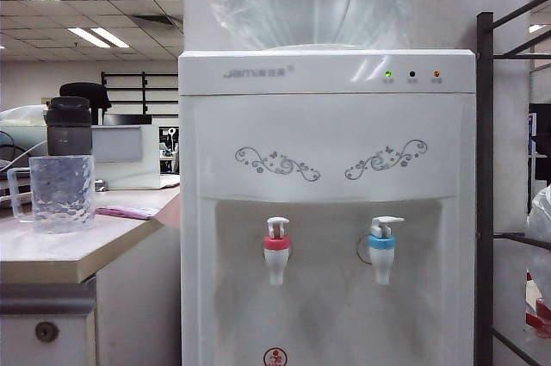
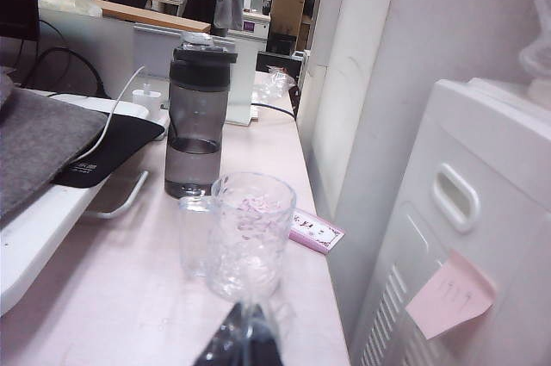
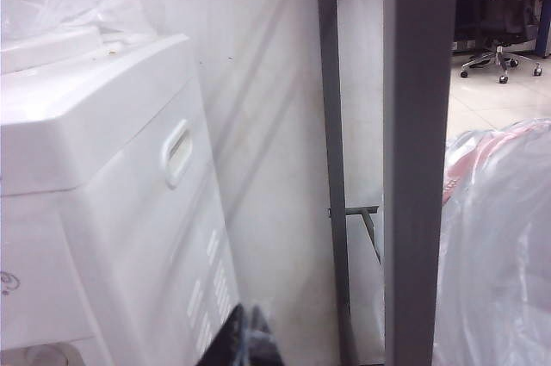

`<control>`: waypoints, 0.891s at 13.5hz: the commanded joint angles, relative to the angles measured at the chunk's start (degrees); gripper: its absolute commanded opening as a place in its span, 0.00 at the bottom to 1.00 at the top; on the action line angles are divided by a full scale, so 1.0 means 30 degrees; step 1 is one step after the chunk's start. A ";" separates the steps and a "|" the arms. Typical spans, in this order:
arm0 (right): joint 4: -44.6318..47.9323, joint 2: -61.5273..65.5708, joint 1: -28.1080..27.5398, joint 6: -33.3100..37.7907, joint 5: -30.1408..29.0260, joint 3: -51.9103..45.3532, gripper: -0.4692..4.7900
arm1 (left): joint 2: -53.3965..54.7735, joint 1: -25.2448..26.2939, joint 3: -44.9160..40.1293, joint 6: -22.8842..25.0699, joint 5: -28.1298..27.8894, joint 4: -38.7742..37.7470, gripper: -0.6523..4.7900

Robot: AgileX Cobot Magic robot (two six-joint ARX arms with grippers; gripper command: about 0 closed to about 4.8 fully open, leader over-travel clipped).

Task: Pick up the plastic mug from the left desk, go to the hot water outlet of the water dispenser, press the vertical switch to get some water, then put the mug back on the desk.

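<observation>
The clear dimpled plastic mug (image 1: pixel 58 193) stands upright on the pale left desk (image 1: pixel 60 250), in front of a dark grey bottle (image 1: pixel 69 126). The left wrist view shows the mug (image 2: pixel 245 232) just beyond my left gripper (image 2: pixel 245 336), whose dark jaws are shut and hold nothing. The white water dispenser (image 1: pixel 327 168) fills the middle of the exterior view. Its hot water outlet (image 1: pixel 276 251) has a red collar and the vertical switch (image 1: pixel 277 227) on top. My right gripper (image 3: pixel 250 336) is shut and empty beside the dispenser's side wall (image 3: pixel 129 237). Neither gripper shows in the exterior view.
A blue-collared tap (image 1: pixel 383 250) sits right of the red one. A grey metal rack (image 1: pixel 487 185) stands right of the dispenser, with plastic-wrapped goods (image 3: pixel 504 237). On the desk lie a pink card (image 2: pixel 315 231), a grey pad (image 2: pixel 39 146) and a white cable (image 2: pixel 116 112).
</observation>
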 commanded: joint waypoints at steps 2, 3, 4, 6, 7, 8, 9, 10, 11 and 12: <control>0.0342 0.0000 0.0029 0.1384 -0.0204 -0.0058 0.09 | -0.0022 -0.0015 0.0080 0.0109 0.0087 0.0204 0.11; 0.0335 0.0000 0.0029 0.1027 -0.0546 -0.0058 0.09 | -0.0022 -0.0015 0.0073 0.0109 0.0073 0.0204 0.11; 0.0539 0.0000 0.0036 0.0087 -0.1887 0.0219 0.09 | -0.0022 -0.0015 0.0124 0.0095 0.0117 0.0240 0.11; 0.0335 0.0000 0.0044 0.0029 -0.2856 0.1217 0.20 | -0.0022 -0.0029 0.0379 0.0080 0.0131 0.0590 0.42; 0.0044 0.0000 0.0044 0.0022 -0.2878 0.1865 0.50 | -0.0022 -0.0029 0.0641 0.0015 0.0124 0.0576 0.78; -0.0583 0.0007 0.0044 -0.0109 -0.2412 0.2820 0.93 | -0.0015 -0.0029 0.0969 -0.0197 0.0095 0.0597 1.00; -0.0962 0.0007 0.0036 -0.0109 -0.2084 0.3490 1.00 | -0.0015 -0.0029 0.1290 -0.0845 0.0066 0.0597 1.00; -0.1100 0.0007 0.0044 -0.0109 -0.2215 0.4095 1.00 | -0.0015 -0.0029 0.1581 -0.1275 0.0109 0.0648 1.00; -0.1056 0.0007 0.0044 -0.0153 -0.2667 0.4728 1.00 | -0.0007 -0.0036 0.1916 -0.1931 0.0160 0.0845 1.00; -0.1056 0.0095 0.0044 -0.0182 -0.2863 0.5224 1.00 | 0.0073 -0.0036 0.2273 -0.2514 0.0291 0.1107 1.00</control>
